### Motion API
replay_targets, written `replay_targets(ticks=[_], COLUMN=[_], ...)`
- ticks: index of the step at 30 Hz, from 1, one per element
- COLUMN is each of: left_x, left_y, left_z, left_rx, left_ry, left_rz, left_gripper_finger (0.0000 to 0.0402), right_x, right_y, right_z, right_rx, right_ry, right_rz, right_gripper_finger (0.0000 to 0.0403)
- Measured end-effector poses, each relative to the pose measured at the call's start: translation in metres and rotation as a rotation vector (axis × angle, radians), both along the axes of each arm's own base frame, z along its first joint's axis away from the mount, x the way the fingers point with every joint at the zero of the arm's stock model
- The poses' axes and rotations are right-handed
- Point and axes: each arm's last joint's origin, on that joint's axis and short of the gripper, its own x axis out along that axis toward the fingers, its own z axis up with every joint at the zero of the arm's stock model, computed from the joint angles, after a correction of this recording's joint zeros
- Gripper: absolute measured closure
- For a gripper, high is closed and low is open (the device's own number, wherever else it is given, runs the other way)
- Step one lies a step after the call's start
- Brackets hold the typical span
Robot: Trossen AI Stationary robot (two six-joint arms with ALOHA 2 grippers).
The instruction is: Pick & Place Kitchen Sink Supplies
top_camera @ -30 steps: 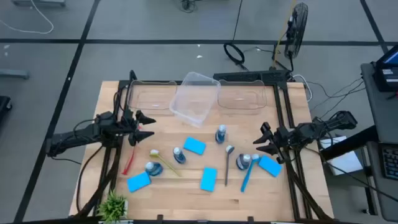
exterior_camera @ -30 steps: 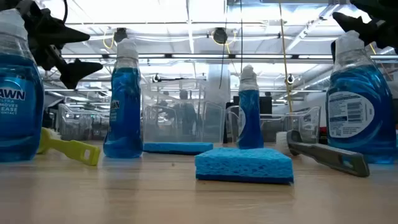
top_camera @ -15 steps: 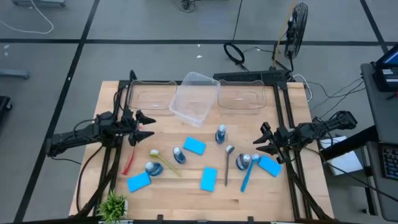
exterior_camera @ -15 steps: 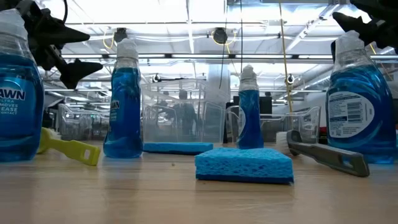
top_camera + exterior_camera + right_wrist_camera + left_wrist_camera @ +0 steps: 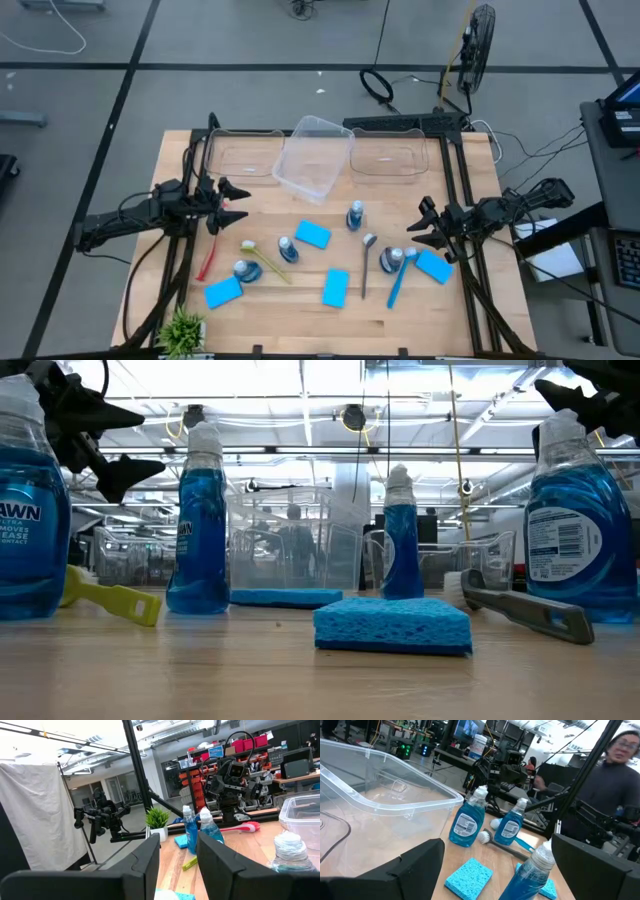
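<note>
- High view: the left gripper [image 5: 236,200] hangs over the left side of the counter [image 5: 470,300], fingers spread wide and empty. Just beside and below it lies the red brush [image 5: 207,262], its long axis running away from the fingers toward the counter's near edge. The right gripper [image 5: 418,232] sits at the right side, fingers partly apart and holding nothing I can see. Closest to it are a blue brush [image 5: 397,284] and a blue sponge [image 5: 434,266], with a blue dish-soap bottle just beyond. By my reading the right arm is the nearer one for that cluster.
- Low view: a sponge [image 5: 392,625] lies flat at centre, with upright bottles [image 5: 201,530] either side and a clear bin [image 5: 292,550] behind. Both arms are raised clear of the counter.
- Left wrist view: the two fingers [image 5: 405,870] stand far apart, with three soap bottles [image 5: 468,820] and two sponges [image 5: 469,878] ahead between them.
- Right wrist view: the fingers [image 5: 137,865] show a narrow gap, nothing gripped. A capped bottle [image 5: 290,851] sits off to one side.
</note>
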Motion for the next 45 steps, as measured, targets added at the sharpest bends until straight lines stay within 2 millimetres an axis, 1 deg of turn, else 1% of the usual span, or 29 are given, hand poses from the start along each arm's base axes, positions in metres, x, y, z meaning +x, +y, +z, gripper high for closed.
replay_targets(ticks=[28, 32, 45], left_x=[0.0000, 0.0000, 0.0000], left_y=[0.0000, 0.0000, 0.0000], left_z=[0.0000, -0.0001, 0.0000], left_rx=[0.000, 0.000, 0.000], left_ry=[0.000, 0.000, 0.000], left_rz=[0.000, 0.000, 0.000], left_gripper_finger=[0.0036, 0.0036, 0.0036], right_x=[-0.0001, 0.0000, 0.0000], right_y=[0.0000, -0.0011, -0.0009], right_z=[0.0003, 0.0015, 0.0014], right_rx=[0.001, 0.008, 0.008], right_ry=[-0.002, -0.014, -0.013], right_rz=[0.000, -0.034, -0.028], right_gripper_finger=[0.0287, 0.0287, 0.0287])
